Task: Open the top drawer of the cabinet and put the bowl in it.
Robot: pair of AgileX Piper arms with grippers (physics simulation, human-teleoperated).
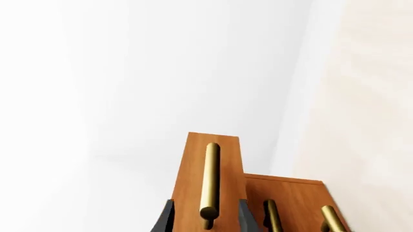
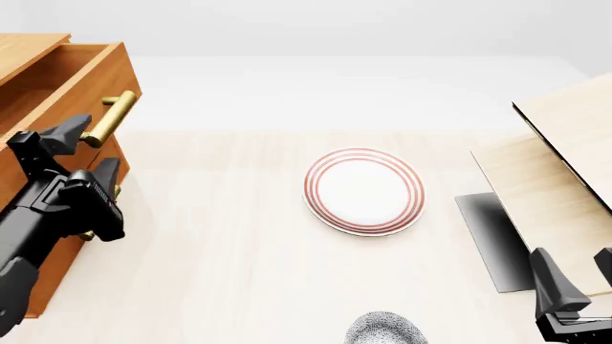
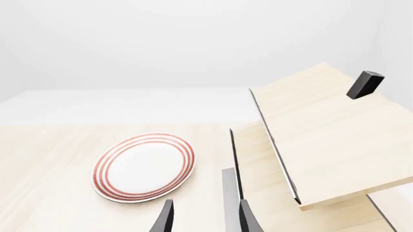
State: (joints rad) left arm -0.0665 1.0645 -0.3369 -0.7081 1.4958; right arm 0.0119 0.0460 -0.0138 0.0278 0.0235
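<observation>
Nearest to me, the speckled bowl (image 2: 385, 329) sits at the table's (image 2: 239, 265) near edge, well apart from my left gripper (image 2: 84, 150). Its fingers stand wide around the drawer's (image 2: 72, 86) round brass handle (image 2: 108, 119). I see my right gripper (image 2: 574, 276) open near the pale wood structure (image 2: 564, 158).

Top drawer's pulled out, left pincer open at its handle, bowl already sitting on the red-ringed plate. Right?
Not quite: the plate is bare. The front view shows the bowl on the table nearer the arms, apart from it. The top drawer is indeed pulled out, the left pincer open at its handle.
</observation>
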